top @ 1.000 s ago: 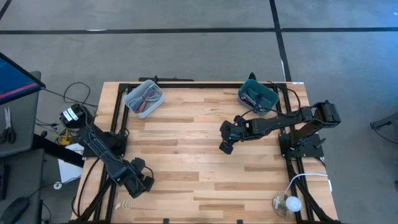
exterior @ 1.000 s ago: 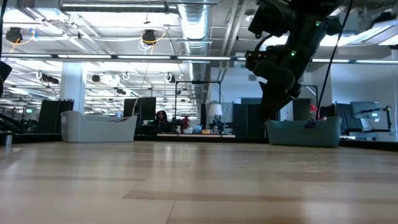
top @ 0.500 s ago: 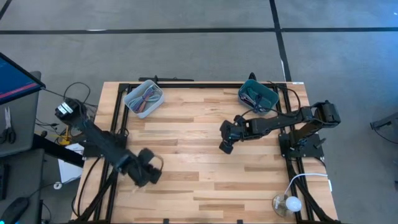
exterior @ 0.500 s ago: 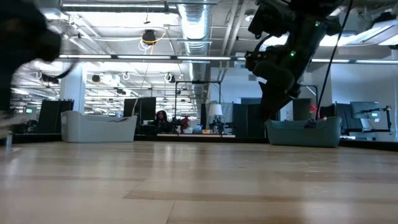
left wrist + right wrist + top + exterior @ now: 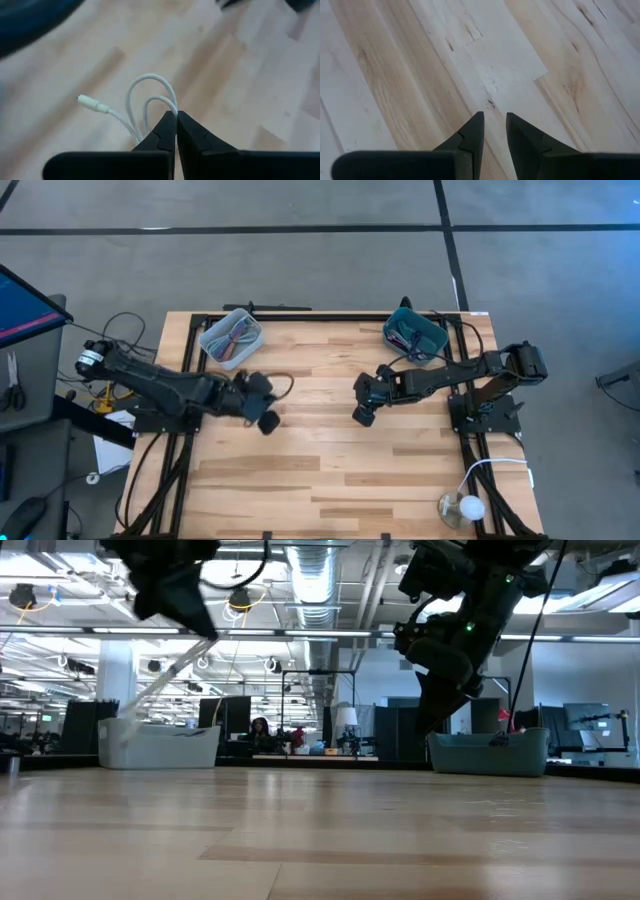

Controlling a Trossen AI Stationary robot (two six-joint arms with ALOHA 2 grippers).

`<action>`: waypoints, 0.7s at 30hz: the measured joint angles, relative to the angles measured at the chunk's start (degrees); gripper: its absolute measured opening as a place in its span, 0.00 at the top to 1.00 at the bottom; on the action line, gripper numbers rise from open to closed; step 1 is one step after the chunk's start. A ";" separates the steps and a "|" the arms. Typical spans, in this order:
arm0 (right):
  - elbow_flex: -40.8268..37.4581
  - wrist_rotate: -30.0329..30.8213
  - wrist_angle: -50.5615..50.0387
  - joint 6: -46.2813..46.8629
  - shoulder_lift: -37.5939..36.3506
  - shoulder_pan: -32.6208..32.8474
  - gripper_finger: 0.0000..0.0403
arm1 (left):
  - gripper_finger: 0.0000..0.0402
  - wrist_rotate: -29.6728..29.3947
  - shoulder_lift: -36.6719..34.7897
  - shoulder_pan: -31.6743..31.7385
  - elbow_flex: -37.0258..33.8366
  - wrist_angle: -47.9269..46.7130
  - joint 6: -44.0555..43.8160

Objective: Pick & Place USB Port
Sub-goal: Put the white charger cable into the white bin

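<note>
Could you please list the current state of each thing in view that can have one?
Left end effector: shut on the white cable, raised above the table.
White cable: looped, hanging from the left end effector.
Right end effector: slightly open, empty, above bare wood.
Grey bin: holds cables.
Teal bin: holds cables.

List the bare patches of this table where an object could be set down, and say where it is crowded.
Free: the near half of the table, and the strip between the grey bin and teal bin. Crowded: mid-table, where the left gripper holds a white cable facing the right gripper.
</note>
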 joint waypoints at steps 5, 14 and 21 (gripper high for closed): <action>0.00 0.00 0.02 0.00 0.00 0.00 0.82 | 0.99 -5.98 0.00 5.82 5.21 0.19 16.31; 0.00 0.05 0.00 0.00 0.02 0.00 0.82 | 0.99 -17.29 -2.47 14.15 10.77 0.61 37.65; 0.00 0.15 0.00 0.00 0.02 0.00 0.82 | 0.99 -17.72 -6.69 24.13 10.77 0.54 44.27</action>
